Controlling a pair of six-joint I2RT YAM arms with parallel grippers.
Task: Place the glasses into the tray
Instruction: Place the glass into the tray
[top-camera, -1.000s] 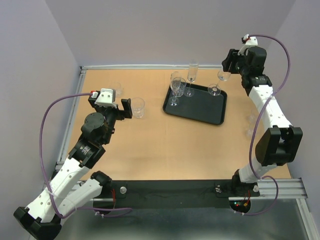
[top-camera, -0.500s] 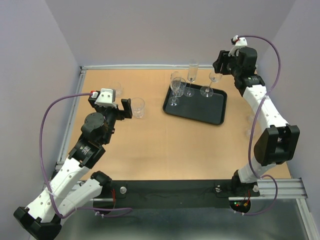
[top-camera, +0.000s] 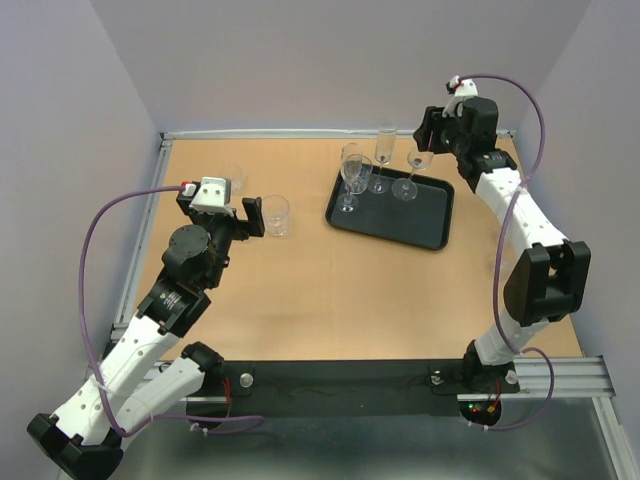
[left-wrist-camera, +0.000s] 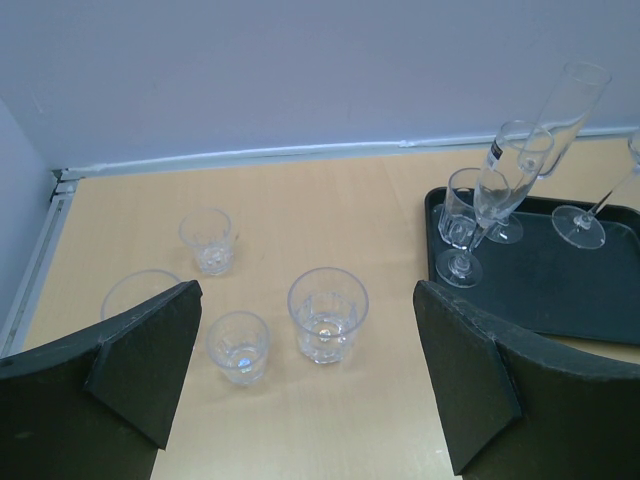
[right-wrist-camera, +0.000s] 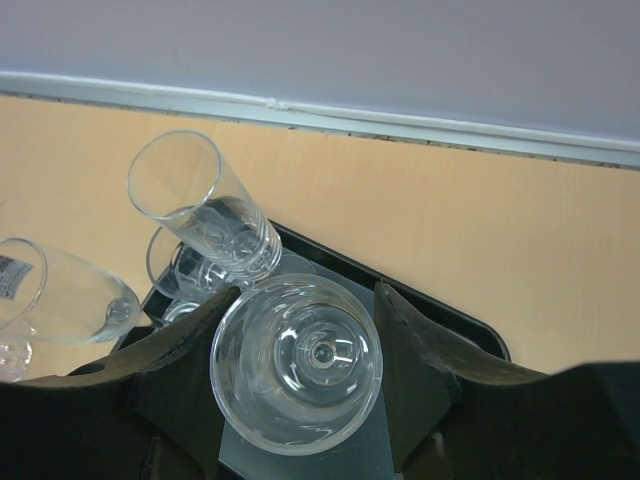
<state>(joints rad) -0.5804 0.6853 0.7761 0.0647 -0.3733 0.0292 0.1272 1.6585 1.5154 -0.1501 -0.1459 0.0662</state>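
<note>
The black tray (top-camera: 420, 222) lies at the back centre of the table with two flutes (top-camera: 382, 150) and a tumbler at its far left end. My right gripper (top-camera: 424, 143) is shut on the bowl of a wine glass (right-wrist-camera: 297, 362), which hangs upright with its foot (top-camera: 405, 188) low over the tray's back part. In the right wrist view a flute (right-wrist-camera: 200, 205) stands just left of it. My left gripper (top-camera: 247, 205) is open and empty. A large tumbler (left-wrist-camera: 327, 313) and a smaller one (left-wrist-camera: 239, 345) stand on the table just ahead of its fingers.
Two more tumblers (left-wrist-camera: 209, 240) stand further left near the table's left rail (left-wrist-camera: 40, 250). Faint clear glasses (top-camera: 498, 250) stand by the right edge beside the right arm. The back wall runs close behind the tray (right-wrist-camera: 440, 310).
My right gripper has carried the wine glass leftward over the tray. The left arm has not moved.
</note>
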